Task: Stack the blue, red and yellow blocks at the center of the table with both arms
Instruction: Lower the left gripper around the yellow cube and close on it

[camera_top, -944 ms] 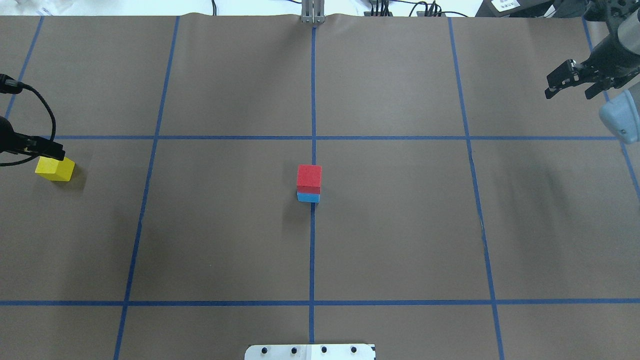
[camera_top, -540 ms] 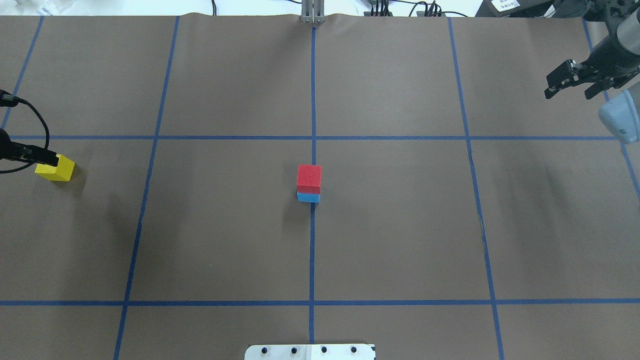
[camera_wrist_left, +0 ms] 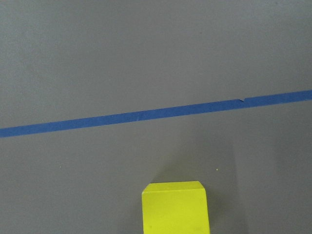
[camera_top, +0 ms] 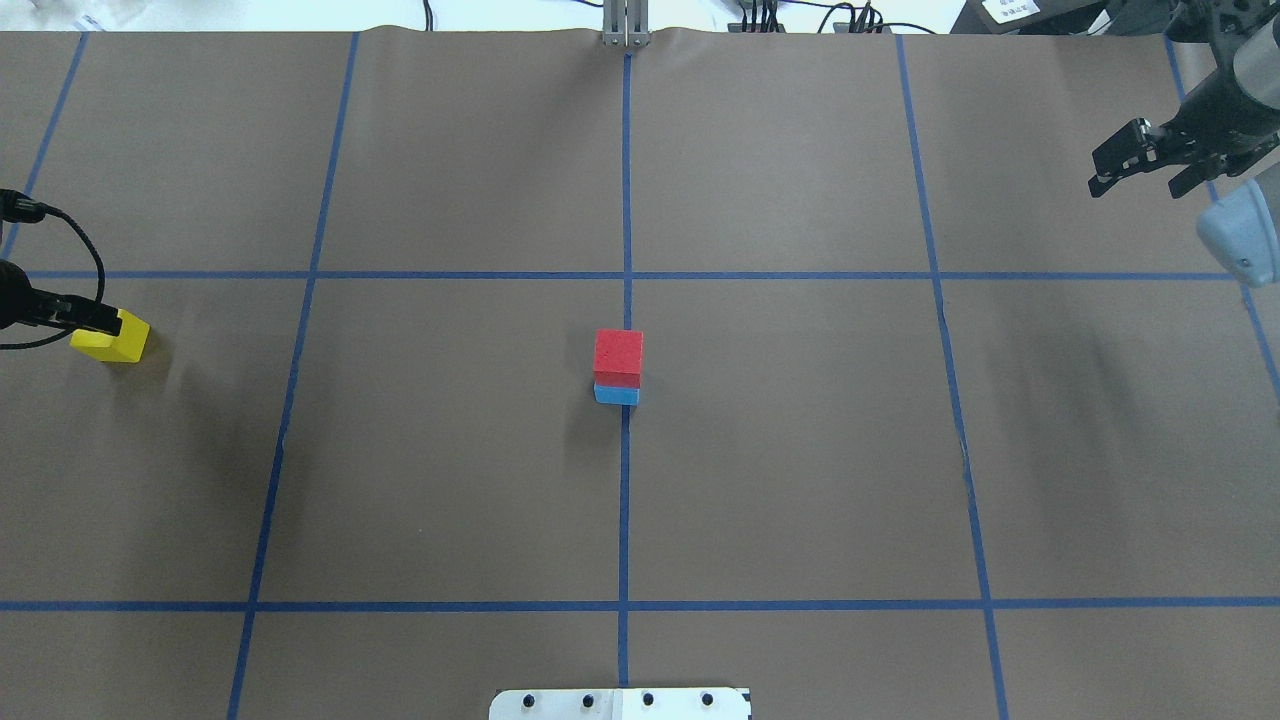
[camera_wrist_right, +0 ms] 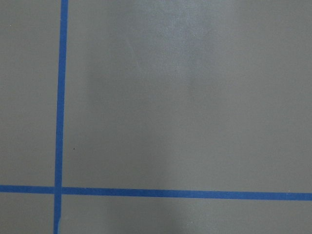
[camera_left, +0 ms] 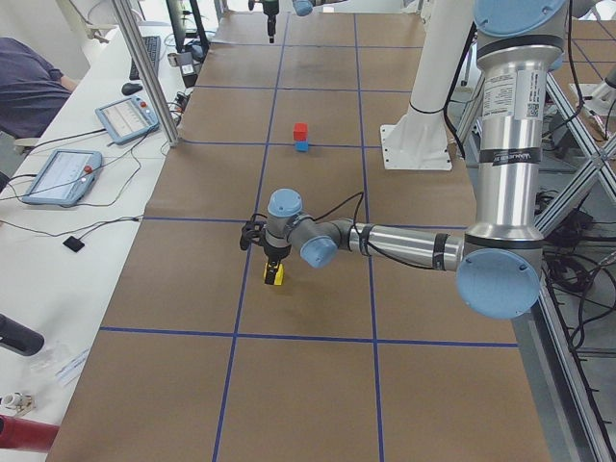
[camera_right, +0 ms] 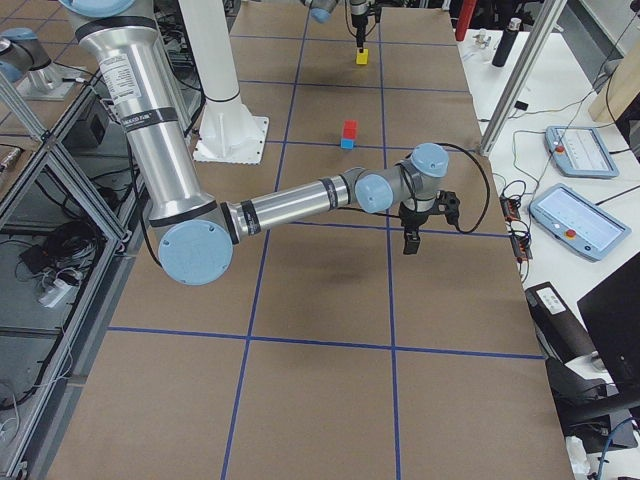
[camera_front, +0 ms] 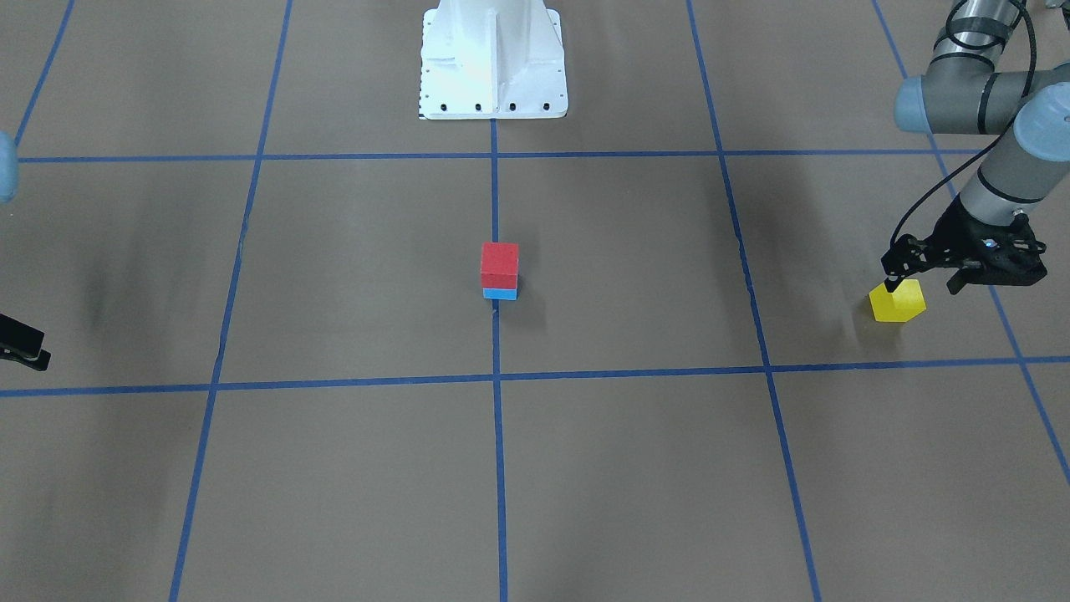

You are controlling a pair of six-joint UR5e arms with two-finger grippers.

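Note:
The red block [camera_top: 618, 352] sits on the blue block [camera_top: 616, 395] at the table's center, also seen in the front view [camera_front: 499, 263]. The yellow block [camera_top: 110, 338] lies alone at the far left edge, on the right in the front view [camera_front: 897, 303]. My left gripper [camera_front: 924, 284] is open and low over it, one fingertip [camera_front: 893, 284] over the block's top and the other beyond its outer side. The left wrist view shows the yellow block [camera_wrist_left: 174, 207] at bottom center. My right gripper [camera_top: 1138, 186] is open and empty, raised at the far right.
The white robot base [camera_front: 493, 75] stands at the table's robot-side edge. Blue tape lines [camera_top: 626, 500] cross the brown table cover. Tablets [camera_right: 580, 150] and cables lie on the side bench. A person [camera_left: 29, 87] sits beyond the far edge.
My left gripper has come down and drawn back a little toward the table's edge over the yellow block. The right arm and the red-on-blue stack have not moved.

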